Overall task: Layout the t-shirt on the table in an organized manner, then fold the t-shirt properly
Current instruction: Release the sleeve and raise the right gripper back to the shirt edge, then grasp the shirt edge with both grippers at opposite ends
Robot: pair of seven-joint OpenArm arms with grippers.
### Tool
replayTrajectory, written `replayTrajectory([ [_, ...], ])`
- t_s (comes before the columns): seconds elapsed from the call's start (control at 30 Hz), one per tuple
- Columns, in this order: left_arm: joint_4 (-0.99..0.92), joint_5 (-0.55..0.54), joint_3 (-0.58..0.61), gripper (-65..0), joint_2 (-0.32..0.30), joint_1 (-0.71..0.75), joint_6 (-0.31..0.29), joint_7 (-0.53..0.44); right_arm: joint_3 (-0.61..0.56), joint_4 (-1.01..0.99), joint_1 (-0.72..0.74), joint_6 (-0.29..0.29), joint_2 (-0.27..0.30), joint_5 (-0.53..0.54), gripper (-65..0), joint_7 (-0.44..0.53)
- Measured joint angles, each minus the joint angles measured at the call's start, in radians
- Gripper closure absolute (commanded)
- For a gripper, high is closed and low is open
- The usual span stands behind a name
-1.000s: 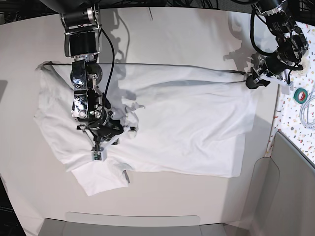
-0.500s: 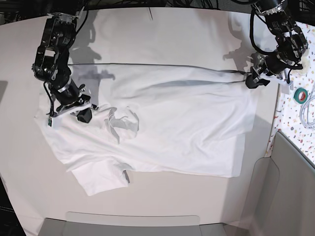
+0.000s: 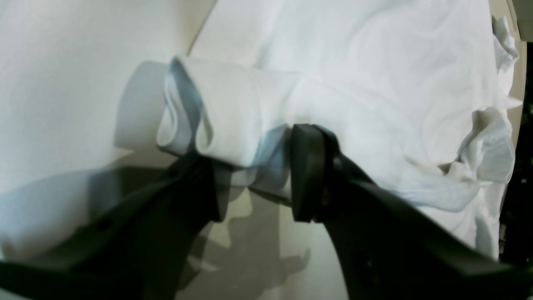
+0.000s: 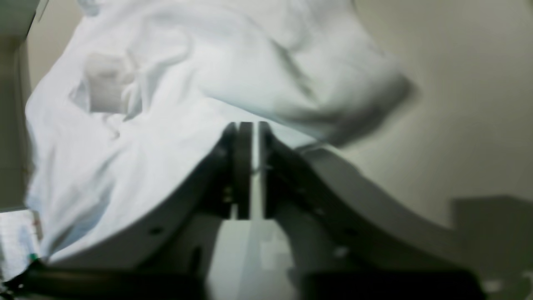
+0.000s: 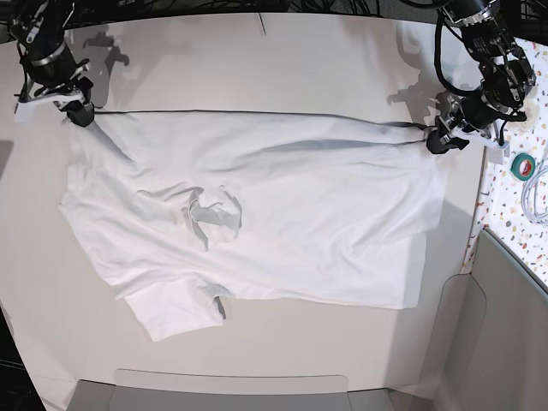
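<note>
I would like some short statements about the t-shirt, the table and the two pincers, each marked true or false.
1. The t-shirt lies spread on the table. True.
2. The left pincer is at a bunched edge of the t-shirt. True.
3. The t-shirt is already folded into a neat small rectangle. False: it lies open and wrinkled, with a crumpled spot near the middle.
4. A roll of green tape lies on the t-shirt. False: it lies on the speckled strip beside the table.
5. The right pincer is at a corner of the t-shirt. True.

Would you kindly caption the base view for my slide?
White t-shirt spread on the table, left gripper part open at one corner, right gripper at the opposite corner.
</note>
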Motion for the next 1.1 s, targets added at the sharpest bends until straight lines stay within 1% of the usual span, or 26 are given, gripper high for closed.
replayTrajectory([
  [0.13,0.0,0.0,0.0,-21.7,0.0,0.0,-0.001,-0.002,0.103,-0.075,-0.012,0.019,0.0,0.19,-28.4,-0.07],
  [0.2,0.0,0.0,0.0,-21.7,0.0,0.0,-0.001,0.001,0.14,-0.162,0.01,0.023,-0.003,0.205,-37.2,-0.087],
  [0.27,0.0,0.0,0.0,-21.7,0.0,0.0,-0.001,-0.003,0.151,-0.247,0.04,0.016,-0.015,0.192,-43.2,-0.092],
  [0.3,0.0,0.001,0.0,-21.7,0.0,0.0,-0.001,-0.003,0.151,-0.268,0.053,0.023,-0.019,0.22,-45.1,-0.087],
  [0.33,0.0,0.001,0.0,-21.7,0.0,0.0,-0.001,-0.003,0.15,-0.288,0.076,0.028,-0.017,0.224,-46.4,-0.093],
  [0.53,0.0,0.0,0.0,-21.7,0.0,0.006,-0.002,-0.003,0.145,-0.351,0.181,0.028,-0.017,0.217,-46.5,-0.092],
  [0.6,0.0,-0.007,0.0,-21.7,0.003,0.009,-0.002,-0.009,0.146,-0.358,0.214,0.026,-0.018,0.182,-46.5,-0.095],
  [0.63,0.0,-0.006,0.0,-21.7,0.009,0.01,-0.001,-0.011,0.146,-0.358,0.236,0.025,-0.02,0.145,-46.4,-0.094],
  [0.67,0.002,-0.006,0.0,-21.7,0.011,0.011,-0.001,-0.013,0.145,-0.358,0.254,0.026,-0.019,0.116,-45.5,-0.094],
  [0.7,0.002,-0.007,0.0,-21.7,0.011,0.011,-0.001,-0.013,0.145,-0.358,0.272,0.025,-0.02,0.085,-42.3,-0.093],
  [0.73,0.002,-0.006,0.0,-21.7,0.012,0.011,-0.001,-0.012,0.143,-0.358,0.283,0.025,-0.019,0.059,-37.0,-0.093],
  [0.77,0.002,-0.007,0.0,-21.7,0.012,0.011,-0.001,-0.011,0.143,-0.358,0.289,0.023,-0.02,0.026,-28.3,-0.093],
  [0.8,0.002,-0.007,0.0,-21.7,0.014,0.011,-0.001,-0.011,0.143,-0.36,0.289,0.021,-0.021,0.018,-19.2,-0.093],
  [0.83,0.002,-0.007,0.0,-21.7,0.014,0.011,-0.001,-0.011,0.144,-0.36,0.286,0.021,-0.025,0.008,-7.4,-0.093],
  [0.87,0.002,-0.006,-0.003,-21.7,0.014,0.011,-0.001,-0.012,0.144,-0.361,0.283,0.021,-0.029,-0.005,0.0,-0.094],
  [1.03,0.002,-0.008,-0.008,-22.1,0.017,0.011,-0.001,-0.012,0.145,-0.362,0.284,0.021,-0.029,-0.037,-0.4,-0.113],
  [1.1,0.002,-0.008,-0.031,-22.2,0.02,0.01,-0.001,-0.01,0.146,-0.362,0.284,0.021,-0.027,-0.037,0.0,-0.119],
])
